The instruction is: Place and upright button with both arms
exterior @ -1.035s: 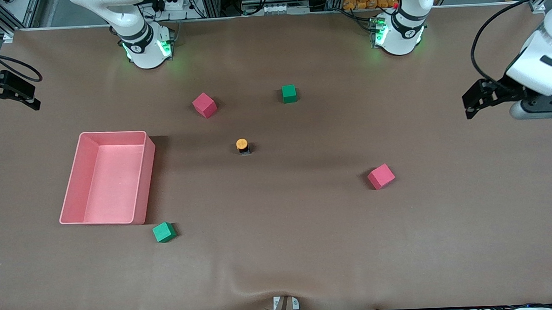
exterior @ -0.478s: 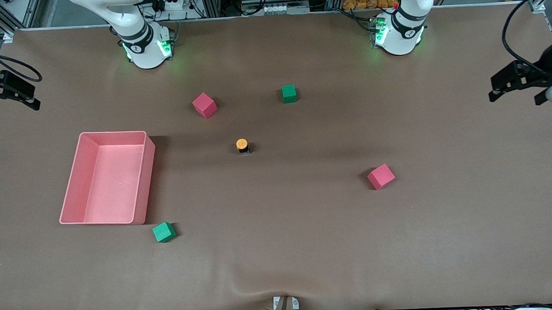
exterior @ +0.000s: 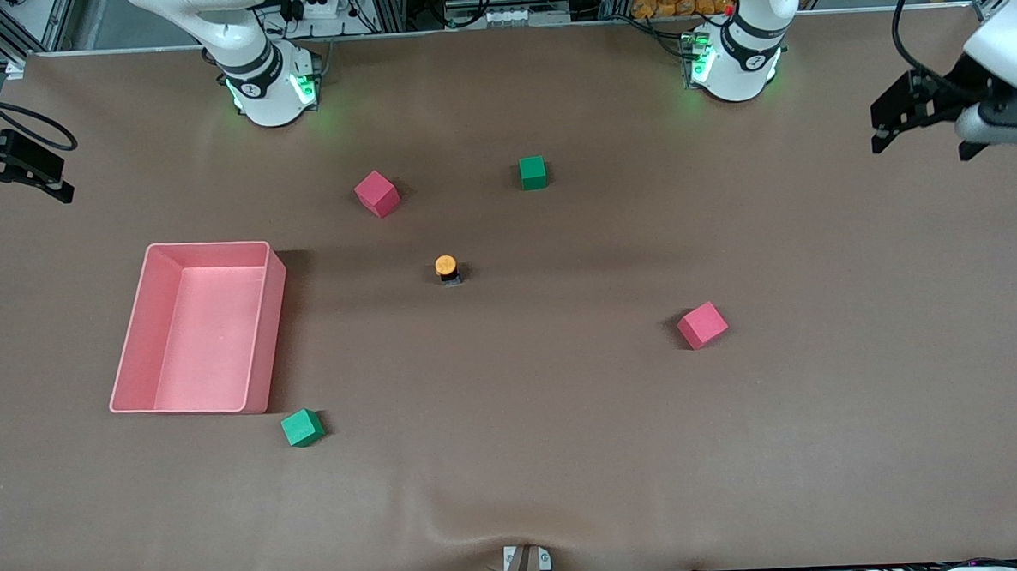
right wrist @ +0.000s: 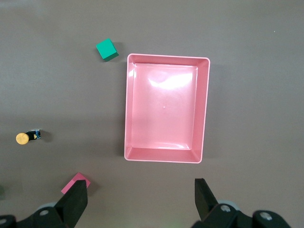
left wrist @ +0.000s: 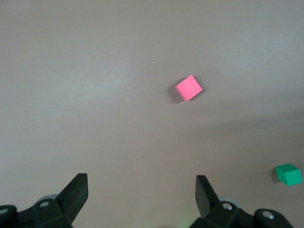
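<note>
The button (exterior: 447, 268) stands on the brown table (exterior: 567, 454) near its middle, orange cap up over its black body, well apart from every cube and from the pink bin (exterior: 262, 330) that lies toward the right arm's end. It looks small, rigid and light, so it should lift with almost no effort but tip or skate at a careless nudge (the cap is round and probably smooth, a poor place to pinch). The blocky black body offers flat faces, so I judge that the better hold, low and square across two opposing sides. The left gripper (exterior: 888, 123) hangs high over the edge of the table at the left arm's end, its fingers (left wrist: 76, 192) spread wide with nothing between them; below it lie a pink cube (left wrist: 188, 88) and a green cube (left wrist: 288, 174). The right gripper (right wrist: 140, 199) hovers above the bin, fingers likewise spread and empty, with the button off to one side.
</note>
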`<state>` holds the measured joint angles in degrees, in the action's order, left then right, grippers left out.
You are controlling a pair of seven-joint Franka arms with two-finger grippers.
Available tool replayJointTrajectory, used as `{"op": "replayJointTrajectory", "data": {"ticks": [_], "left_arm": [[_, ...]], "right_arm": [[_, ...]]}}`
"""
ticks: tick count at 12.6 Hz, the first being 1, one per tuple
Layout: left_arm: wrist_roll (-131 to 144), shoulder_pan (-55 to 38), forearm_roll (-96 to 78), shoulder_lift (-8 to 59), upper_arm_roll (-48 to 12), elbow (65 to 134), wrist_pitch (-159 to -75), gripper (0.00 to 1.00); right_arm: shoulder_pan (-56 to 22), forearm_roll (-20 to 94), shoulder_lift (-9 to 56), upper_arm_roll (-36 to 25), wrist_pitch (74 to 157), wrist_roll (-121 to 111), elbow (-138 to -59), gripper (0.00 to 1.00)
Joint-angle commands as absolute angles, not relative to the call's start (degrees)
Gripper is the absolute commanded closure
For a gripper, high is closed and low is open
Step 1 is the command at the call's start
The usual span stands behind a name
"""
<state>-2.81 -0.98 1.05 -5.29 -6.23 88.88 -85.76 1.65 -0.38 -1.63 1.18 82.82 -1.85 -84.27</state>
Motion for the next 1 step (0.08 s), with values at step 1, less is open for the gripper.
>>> {"op": "replayJointTrajectory", "data": {"ticks": [1], "left_arm": [[-3.7,0.2,1.9,-6.3,-6.3,89.3,-84.5,0.00]], "right_arm": [[2.7,0.4,-1.5,1.8,82.1,-2.0,-83.4,0.00]]}}
